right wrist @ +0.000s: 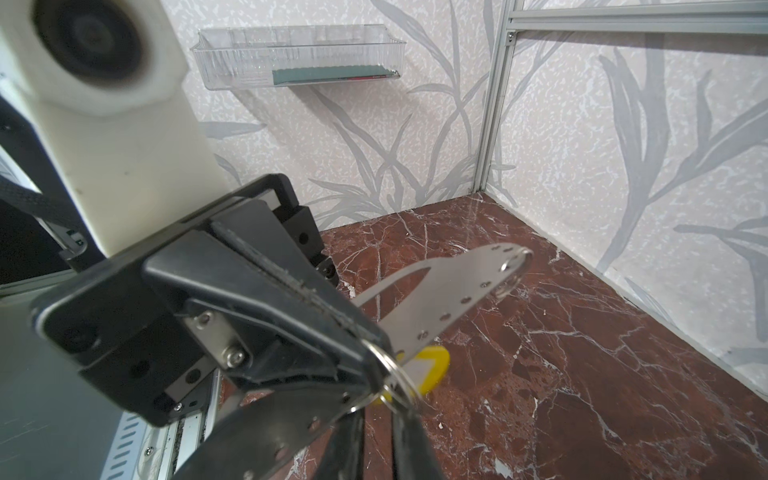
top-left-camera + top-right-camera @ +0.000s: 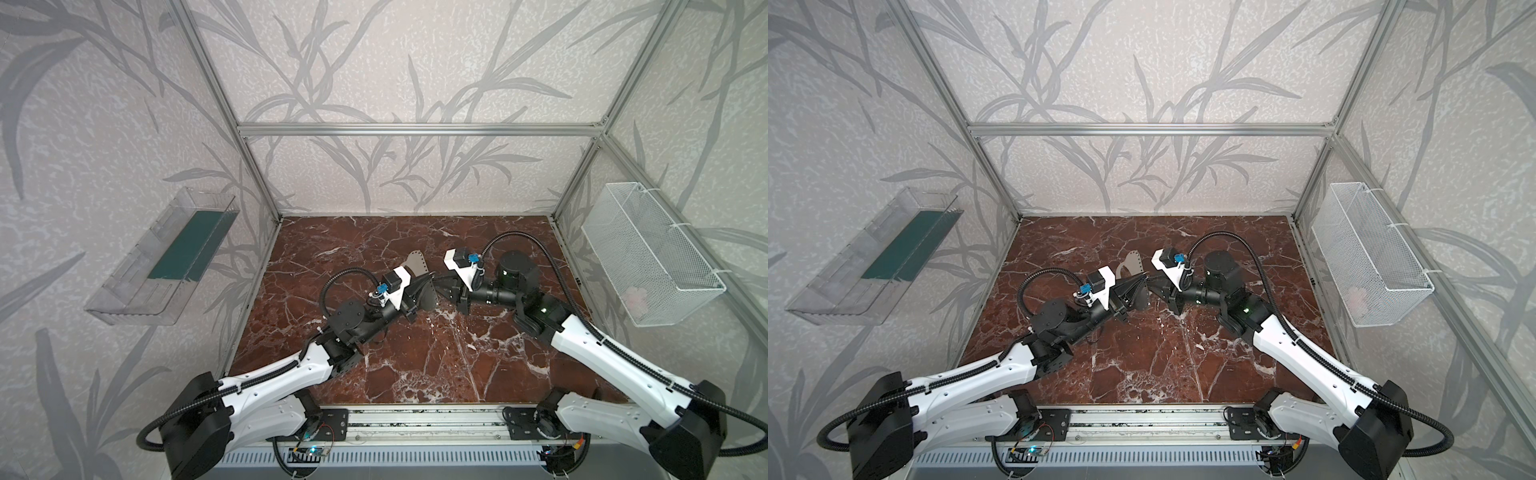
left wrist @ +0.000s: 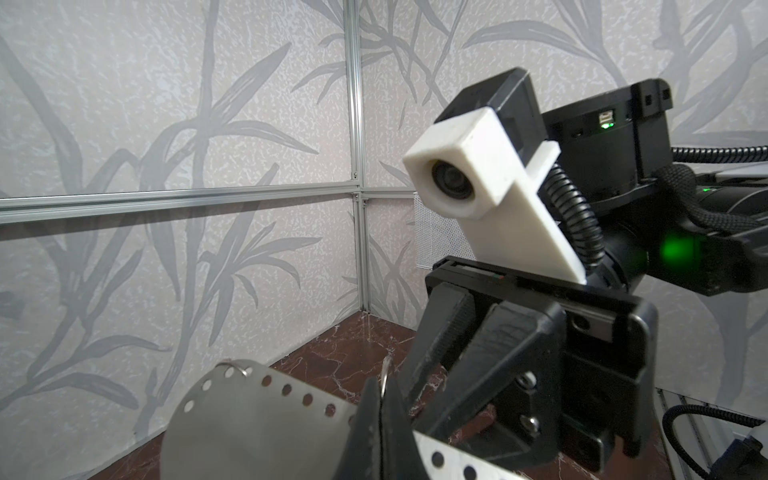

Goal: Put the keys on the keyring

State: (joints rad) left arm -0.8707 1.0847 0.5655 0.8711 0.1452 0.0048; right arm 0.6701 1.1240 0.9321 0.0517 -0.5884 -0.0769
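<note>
Key plate (image 2: 417,262) aloft over table (image 2: 415,365) centre, tilted, between left gripper (image 2: 428,284) on left and right gripper (image 2: 439,283) on right. Gripper tips meet. Keyring (image 1: 394,376) at plate's edge, where both grippers' tips meet. Tag (image 1: 432,368) just beside keyring, under plate. Small ring (image 1: 513,270) at plate's far end. Tray (image 2: 124,299) on left wall. Wire basket (image 2: 648,249) on right wall.

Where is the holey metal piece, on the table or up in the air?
Up in the air: the left gripper clamps the metal piece, with the table showing beneath.

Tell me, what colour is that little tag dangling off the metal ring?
Yellow, with a white label window. The tag shows best in the right wrist view.
</note>
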